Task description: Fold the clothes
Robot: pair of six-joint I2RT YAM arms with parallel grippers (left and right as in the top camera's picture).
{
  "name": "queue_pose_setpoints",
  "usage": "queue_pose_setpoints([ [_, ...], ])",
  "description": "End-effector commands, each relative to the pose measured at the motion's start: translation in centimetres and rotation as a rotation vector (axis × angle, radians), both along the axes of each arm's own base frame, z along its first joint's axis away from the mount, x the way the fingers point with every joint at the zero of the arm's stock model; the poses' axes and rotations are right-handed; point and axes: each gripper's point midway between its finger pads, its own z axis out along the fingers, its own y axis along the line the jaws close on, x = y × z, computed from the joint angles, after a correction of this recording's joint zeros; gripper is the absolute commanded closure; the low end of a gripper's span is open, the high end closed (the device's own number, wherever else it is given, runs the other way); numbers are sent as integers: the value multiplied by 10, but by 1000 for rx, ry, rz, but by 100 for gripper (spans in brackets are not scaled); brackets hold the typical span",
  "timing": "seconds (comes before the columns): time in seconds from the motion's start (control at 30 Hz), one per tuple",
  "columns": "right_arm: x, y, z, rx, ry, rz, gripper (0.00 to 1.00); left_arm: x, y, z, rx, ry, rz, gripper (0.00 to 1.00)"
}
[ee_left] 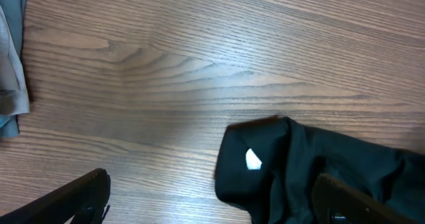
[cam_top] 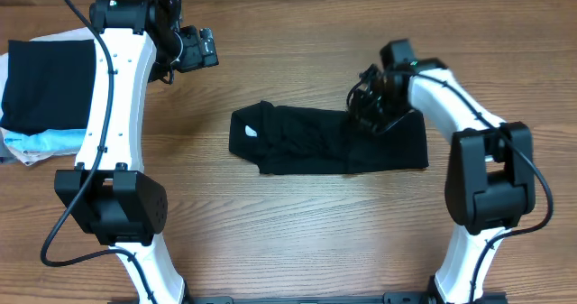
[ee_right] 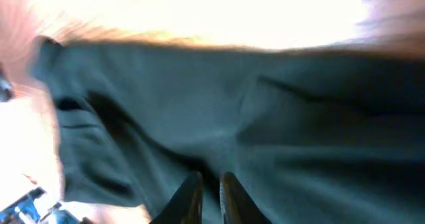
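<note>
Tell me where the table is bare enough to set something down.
The table is bare in front of the shirt, between the two arms, and beyond the shirt, between left hand and right hand. Crowded: the left edge, where the folded pile lies beside the left arm, and the shirt's right end, under the right hand.

A black T-shirt (cam_top: 306, 142), folded into a long strip, is laid across the middle of the wooden table (cam_top: 297, 241); a pile of folded garments (cam_top: 45, 96) is stacked at its left edge
</note>
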Motion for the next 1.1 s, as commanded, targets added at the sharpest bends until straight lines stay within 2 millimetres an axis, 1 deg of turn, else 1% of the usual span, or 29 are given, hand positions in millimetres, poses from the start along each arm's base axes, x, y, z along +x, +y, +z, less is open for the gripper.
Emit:
queue_pose_setpoints([
  [0.0, 29, -28, 63, 27, -177, 18, 82, 1, 1, -1, 9, 0, 0, 0],
  [0.07, 27, -55, 77, -34, -175, -21, 80, 1, 1, -1, 9, 0, 0, 0],
  [0.1, 23, -75, 81, -88, -159, -54, 76, 1, 1, -1, 9, 0, 0, 0],
  [0.13, 18, -91, 81, -129, -146, -67, 70, 1, 1, -1, 9, 0, 0, 0],
  [0.17, 12, -106, 80, -168, -134, -69, 58, 1, 1, -1, 9, 0, 0, 0],
  [0.23, 1, -133, 75, -230, -100, -62, 51, 1, 1, -1, 9, 0, 0, 0],
  [0.27, -5, -145, 70, -252, -77, -60, 48, 1, 1, -1, 9, 0, 0, 0],
  [0.3, -10, -152, 66, -258, -60, -57, 48, 1, 1, -1, 9, 0, 0, 0],
  [0.37, -22, -161, 57, -254, -20, -59, 48, 1, 1, -1, 9, 0, 0, 0],
  [0.47, -35, -169, 37, -268, 31, -70, 48, 1, 1, -1, 9, 0, 1, 0],
  [0.57, -39, -182, 8, -335, 26, -75, 48, 1, 1, -1, 9, 0, 0, 0],
  [0.63, -37, -182, -10, -335, -3, -68, 48, 1, 1, -1, 9, 0, 0, 0],
  [0.7, -37, -176, -21, -306, -29, -59, 49, 1, 1, -1, 9, 0, 0, 0],
  [0.8, -39, -169, -32, -265, -46, -61, 49, 1, 1, -1, 9, 0, 0, 0],
  [0.9, -39, -165, -41, -250, -64, -64, 48, 1, 1, -1, 9, 0, 0, 0],
  [1.07, -37, -143, -46, -123, -112, -64, 48, 1, 1, -1, 9, 0, 0, 0],
])
